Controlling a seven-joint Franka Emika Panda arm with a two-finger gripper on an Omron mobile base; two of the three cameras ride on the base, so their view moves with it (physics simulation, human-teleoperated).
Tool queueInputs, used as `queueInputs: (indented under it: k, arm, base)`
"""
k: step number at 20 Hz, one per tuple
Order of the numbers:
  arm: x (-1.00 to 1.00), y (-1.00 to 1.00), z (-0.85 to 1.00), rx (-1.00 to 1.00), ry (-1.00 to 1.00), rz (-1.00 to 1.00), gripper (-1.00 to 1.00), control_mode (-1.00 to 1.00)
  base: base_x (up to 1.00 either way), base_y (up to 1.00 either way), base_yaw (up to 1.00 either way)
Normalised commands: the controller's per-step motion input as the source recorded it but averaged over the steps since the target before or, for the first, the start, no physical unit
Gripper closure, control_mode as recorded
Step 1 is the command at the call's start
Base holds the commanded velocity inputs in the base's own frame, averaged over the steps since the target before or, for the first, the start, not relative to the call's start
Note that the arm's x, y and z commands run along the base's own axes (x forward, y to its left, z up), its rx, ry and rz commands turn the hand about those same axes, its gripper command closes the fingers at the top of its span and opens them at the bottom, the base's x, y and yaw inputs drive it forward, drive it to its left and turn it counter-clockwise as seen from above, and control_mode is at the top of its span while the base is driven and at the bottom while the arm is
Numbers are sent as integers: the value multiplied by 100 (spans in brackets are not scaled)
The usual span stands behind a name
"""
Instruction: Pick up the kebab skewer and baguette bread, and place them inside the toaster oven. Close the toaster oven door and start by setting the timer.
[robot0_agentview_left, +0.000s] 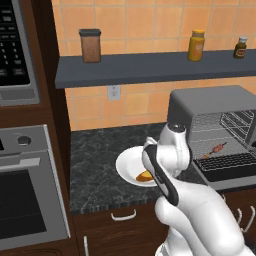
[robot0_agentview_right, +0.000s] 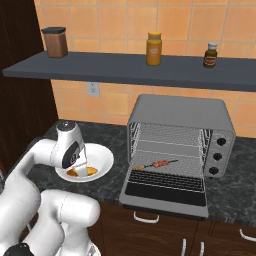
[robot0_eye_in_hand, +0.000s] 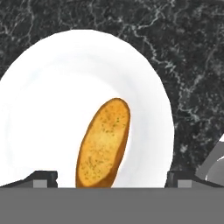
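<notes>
Hand (robot0_eye_in_hand: 112, 178) wide open, nothing between the two dark fingertips (robot0_eye_in_hand: 43, 178), which sit far apart at the bottom of the hand view. Baguette bread (robot0_eye_in_hand: 103, 143) lies directly under the hand, between the tips, its near end at the bottom edge of that view and its long axis running away and slightly right. Not touched by either tip as far as can be seen. It rests on a white plate (robot0_eye_in_hand: 52, 87), flat, somewhat right of the plate's middle in the hand view.

In the left base view the hand is hidden behind the arm's wrist; only a bit of the bread (robot0_agentview_left: 144, 176) shows at the plate's (robot0_agentview_left: 126, 165) near side. In the right base view the hand (robot0_agentview_right: 81, 162) hangs over the plate (robot0_agentview_right: 102, 159) with bread (robot0_agentview_right: 84, 172) just below it.

Plate sits on the dark marbled table (robot0_agentview_right: 110, 132). To the hand's right, well apart from the plate: toaster oven (robot0_agentview_right: 181, 114), toaster oven door (robot0_agentview_right: 166, 188) dropped down flat and open. Kebab skewer (robot0_agentview_right: 156, 164) lies on the wire rack at the oven's front edge, just behind the door, roughly crosswise. Three knobs (robot0_agentview_right: 218, 156) on the oven's right panel.

Above, a grey shelf (robot0_agentview_right: 130, 70) carrying a brown canister (robot0_agentview_right: 55, 42), a yellow jar (robot0_agentview_right: 154, 48) and a small dark bottle (robot0_agentview_right: 211, 55). Wall outlet (robot0_agentview_right: 93, 89) under the shelf. Nothing stands between hand and bread; between plate and oven only bare table.
</notes>
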Motion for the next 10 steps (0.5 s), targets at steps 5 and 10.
queueInputs:
  k: [5,10]
  arm:
    - [6,7,-33,4,9,2,-100,-100]
    - [2,11,-30,3,5,1,-100,-100]
  base:
    - [0,0,0]
    - [0,0,0]
